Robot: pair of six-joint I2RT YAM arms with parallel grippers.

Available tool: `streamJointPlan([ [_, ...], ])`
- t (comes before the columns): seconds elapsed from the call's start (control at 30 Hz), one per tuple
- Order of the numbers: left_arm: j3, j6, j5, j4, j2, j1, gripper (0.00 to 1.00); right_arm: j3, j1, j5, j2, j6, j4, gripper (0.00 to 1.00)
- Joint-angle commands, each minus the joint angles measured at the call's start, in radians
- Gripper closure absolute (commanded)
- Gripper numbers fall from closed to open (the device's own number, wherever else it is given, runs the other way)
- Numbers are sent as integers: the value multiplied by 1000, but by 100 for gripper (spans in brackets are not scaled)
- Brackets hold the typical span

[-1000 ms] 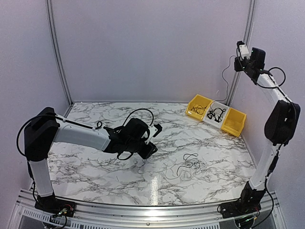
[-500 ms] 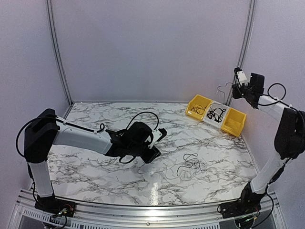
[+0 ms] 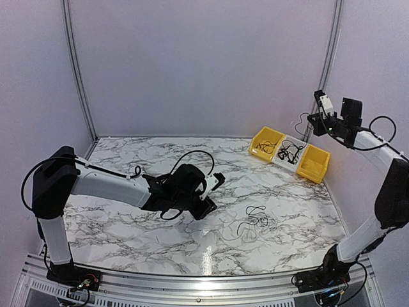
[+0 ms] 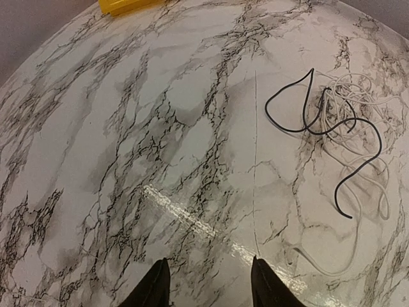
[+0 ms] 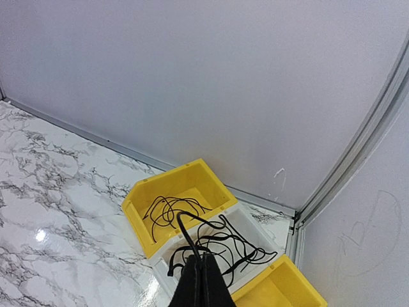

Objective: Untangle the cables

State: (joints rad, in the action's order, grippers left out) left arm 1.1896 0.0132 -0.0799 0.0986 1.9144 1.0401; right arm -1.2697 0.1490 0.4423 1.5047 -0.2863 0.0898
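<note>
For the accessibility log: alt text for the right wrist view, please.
The right gripper, shut on a black cable, hangs above three bins by the wall; one yellow bin and the white bin hold more cables.

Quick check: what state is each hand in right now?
Left hand: open, empty.
Right hand: closed on a cable.

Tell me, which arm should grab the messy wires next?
Left: the left end effector, open, faces the tangle of thin black and white wires nearby. The right end effector is high above the yellow and white bins, shut on a thin black cable.
</note>
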Motion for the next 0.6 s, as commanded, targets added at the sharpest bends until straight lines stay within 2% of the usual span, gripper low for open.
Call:
streamJointPlan([
  [0.0,28,7,3,-25,5,3,54,34,-5,52,-71,4,65,100],
  [0.17,33,4,8,-27,14,3,54,40,-5,15,-7,14,40,100],
  [0.47,31,20,-17,-33,13,3,53,-138,-5,129,258,112,70,100],
  [0.57,34,23,-18,-36,15,4,53,-214,-5,126,340,135,97,100],
])
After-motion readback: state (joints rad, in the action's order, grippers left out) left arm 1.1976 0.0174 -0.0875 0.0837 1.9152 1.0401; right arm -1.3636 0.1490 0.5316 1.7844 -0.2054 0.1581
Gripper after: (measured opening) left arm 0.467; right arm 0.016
